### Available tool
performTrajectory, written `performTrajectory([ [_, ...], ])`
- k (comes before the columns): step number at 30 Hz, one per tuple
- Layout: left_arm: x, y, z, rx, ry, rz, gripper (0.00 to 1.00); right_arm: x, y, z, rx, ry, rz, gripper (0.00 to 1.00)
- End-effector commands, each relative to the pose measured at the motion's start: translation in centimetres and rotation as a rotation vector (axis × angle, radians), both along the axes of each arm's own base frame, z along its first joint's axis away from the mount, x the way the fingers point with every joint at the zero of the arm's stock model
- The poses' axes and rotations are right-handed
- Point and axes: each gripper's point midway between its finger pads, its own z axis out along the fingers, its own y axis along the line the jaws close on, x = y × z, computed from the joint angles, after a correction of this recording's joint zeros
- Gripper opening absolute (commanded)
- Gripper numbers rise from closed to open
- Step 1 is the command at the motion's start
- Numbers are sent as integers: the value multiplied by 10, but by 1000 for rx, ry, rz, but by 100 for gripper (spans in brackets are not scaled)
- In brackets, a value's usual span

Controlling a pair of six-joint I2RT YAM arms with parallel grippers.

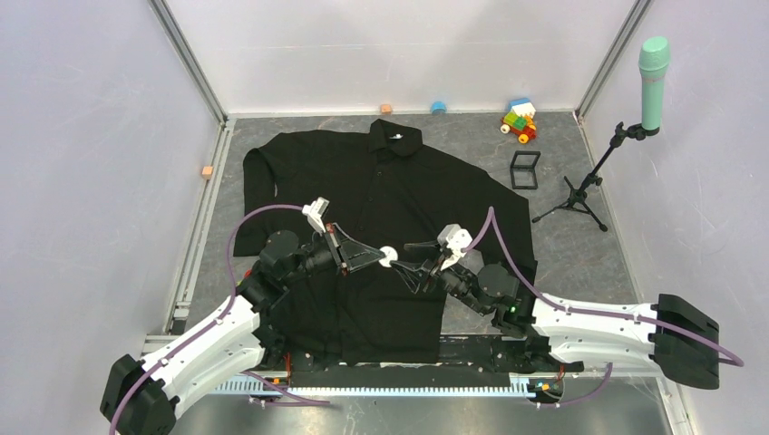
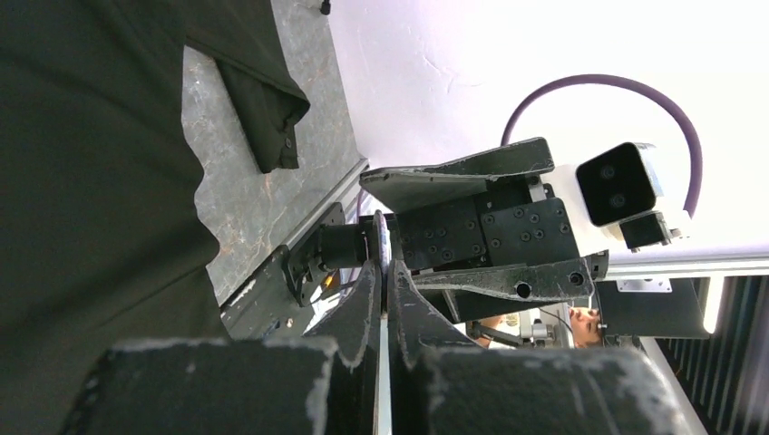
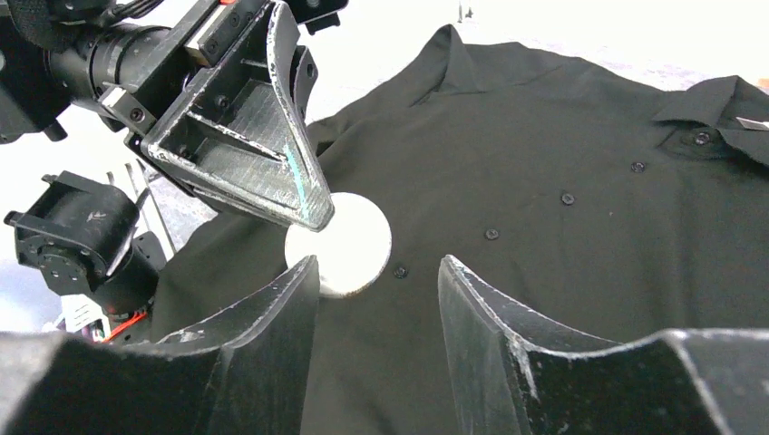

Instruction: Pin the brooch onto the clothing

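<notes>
On my grey mottled table a black long-sleeved collared shirt lies spread flat. To its right stand a small black square frame box and a tripod microphone stand, with coloured toy blocks near the far edge.

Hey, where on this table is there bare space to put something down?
Bare grey table lies right of the shirt, nearer than the mic stand; a narrow strip runs left of its sleeve. The far right corner is crowded: toy blocks, black frame box, that stand.

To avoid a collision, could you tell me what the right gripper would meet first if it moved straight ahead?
Probably the brooch, pinched by the left gripper just ahead of the open right gripper, though depth is unclear.
</notes>
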Motion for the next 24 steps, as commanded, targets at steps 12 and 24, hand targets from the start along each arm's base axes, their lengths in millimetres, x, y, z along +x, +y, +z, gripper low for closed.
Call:
performTrajectory([
  [12, 0, 4, 27, 64, -239, -45, 2, -2, -16, -2, -87, 97, -14, 78],
  [24, -43, 8, 11, 264, -442, -385, 2, -24, -6, 43, 29, 298, 510, 73],
])
